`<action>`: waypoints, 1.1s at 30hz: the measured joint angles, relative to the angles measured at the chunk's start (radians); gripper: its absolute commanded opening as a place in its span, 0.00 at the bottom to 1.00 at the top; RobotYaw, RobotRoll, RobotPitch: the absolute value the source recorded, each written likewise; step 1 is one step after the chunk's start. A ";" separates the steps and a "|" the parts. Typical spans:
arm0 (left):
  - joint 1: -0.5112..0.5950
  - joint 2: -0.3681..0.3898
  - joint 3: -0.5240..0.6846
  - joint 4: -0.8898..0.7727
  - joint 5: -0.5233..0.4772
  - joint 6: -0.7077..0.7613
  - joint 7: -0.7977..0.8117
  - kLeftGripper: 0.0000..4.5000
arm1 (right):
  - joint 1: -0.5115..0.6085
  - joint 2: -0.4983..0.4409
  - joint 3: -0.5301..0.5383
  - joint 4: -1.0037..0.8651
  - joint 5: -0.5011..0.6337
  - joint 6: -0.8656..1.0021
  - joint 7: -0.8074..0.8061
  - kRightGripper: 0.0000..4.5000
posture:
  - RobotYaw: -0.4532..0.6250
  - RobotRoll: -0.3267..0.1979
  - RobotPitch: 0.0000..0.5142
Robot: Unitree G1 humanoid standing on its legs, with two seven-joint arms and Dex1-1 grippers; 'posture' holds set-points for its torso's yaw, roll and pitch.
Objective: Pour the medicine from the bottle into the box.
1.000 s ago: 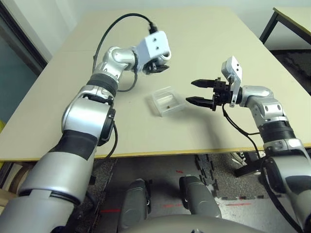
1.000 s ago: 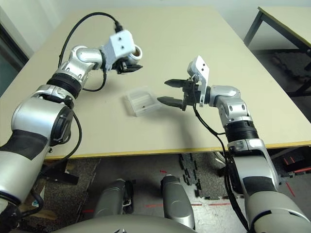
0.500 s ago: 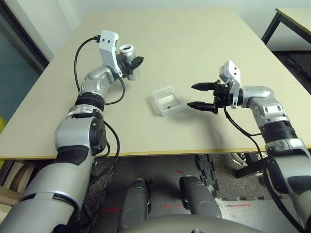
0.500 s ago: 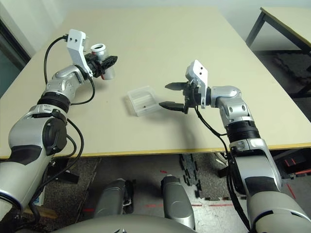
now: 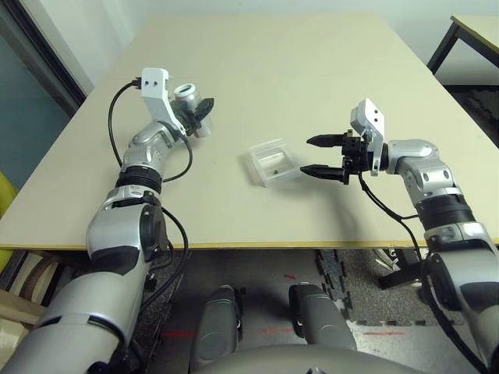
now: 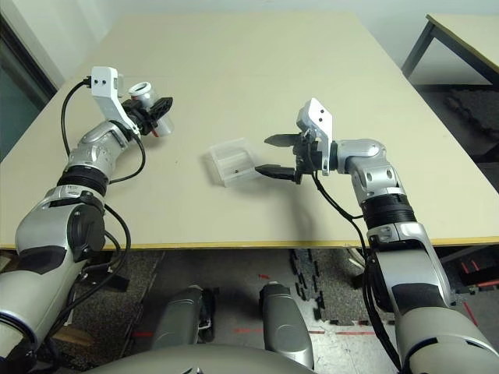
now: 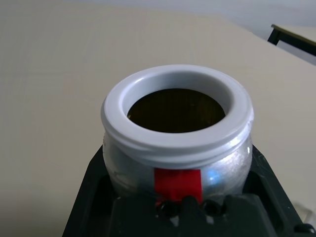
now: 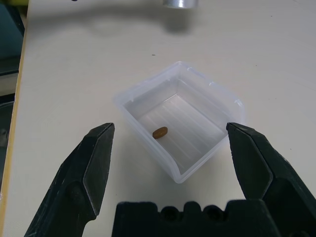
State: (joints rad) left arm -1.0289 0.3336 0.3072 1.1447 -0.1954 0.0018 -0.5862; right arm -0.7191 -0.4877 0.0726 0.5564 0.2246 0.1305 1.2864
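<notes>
The left claw (image 5: 196,117) is clenched around the bottle (image 7: 177,143), uncapped and upright with its mouth facing up, held at the counter's (image 5: 312,70) left side, well apart from the box (image 5: 274,162); a red mark shows on the bottle's label. The box rests near the counter's centre; the medicine (image 8: 160,132), one brownish pellet, lies on its floor. The right claw (image 5: 326,156) is released, its jaws spread wide, just beside the box's right edge and not touching it; nothing stands between them. A second table (image 5: 474,31) stands at far right.
</notes>
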 measured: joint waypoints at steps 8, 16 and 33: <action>0.023 -0.011 0.001 0.013 -0.001 -0.019 0.018 0.59 | 0.000 -0.001 0.000 0.000 -0.002 -0.003 0.001 1.00 | 0.23 0.62 0.17; 0.028 -0.011 0.007 0.044 -0.003 -0.046 0.043 0.59 | 0.000 -0.001 0.000 0.000 -0.002 -0.003 0.001 1.00 | 0.22 0.62 0.17; 0.082 -0.038 -0.060 0.091 0.057 -0.129 0.085 0.59 | 0.000 -0.006 0.000 -0.002 -0.002 0.005 0.001 1.00 | 0.21 0.62 0.17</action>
State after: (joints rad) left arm -0.9467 0.2961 0.2469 1.2362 -0.1382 -0.1270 -0.5008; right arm -0.7191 -0.4942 0.0722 0.5543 0.2226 0.1360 1.2872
